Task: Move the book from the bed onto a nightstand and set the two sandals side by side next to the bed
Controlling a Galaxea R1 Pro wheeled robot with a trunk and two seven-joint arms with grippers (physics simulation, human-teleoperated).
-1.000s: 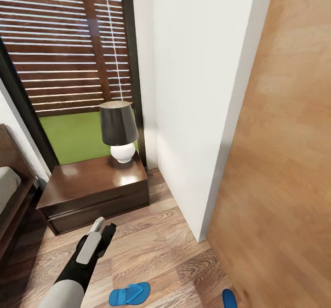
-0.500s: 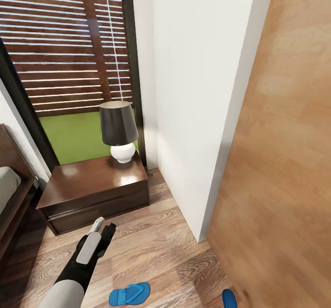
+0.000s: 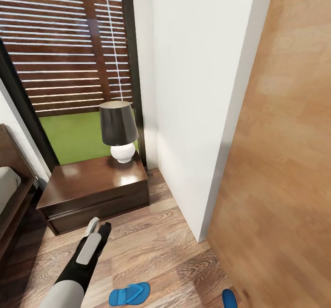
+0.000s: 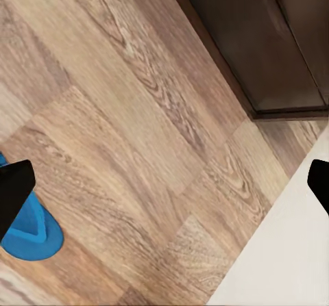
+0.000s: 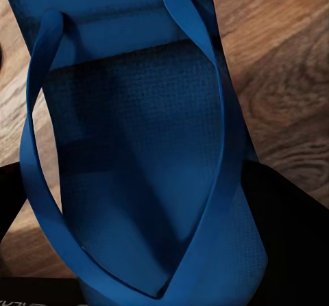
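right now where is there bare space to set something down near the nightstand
The glossy dark-brown wooden nightstand has its top bare left of the black-shaded white lamp. The light wood-plank floor is bare between nightstand, white wall and bright blue flip-flop. It is tighter by the left gripper.

The second bright blue flip-flop sandal (image 3: 229, 298) is cropped at the head view's bottom edge; the dark-framed grey-mattressed bed (image 3: 9, 193) runs off its left side.

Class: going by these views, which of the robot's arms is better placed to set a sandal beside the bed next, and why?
Probably the right: a sandal lies between its fingers in its wrist view, seemingly gripped. The left gripper hangs empty above the floor.
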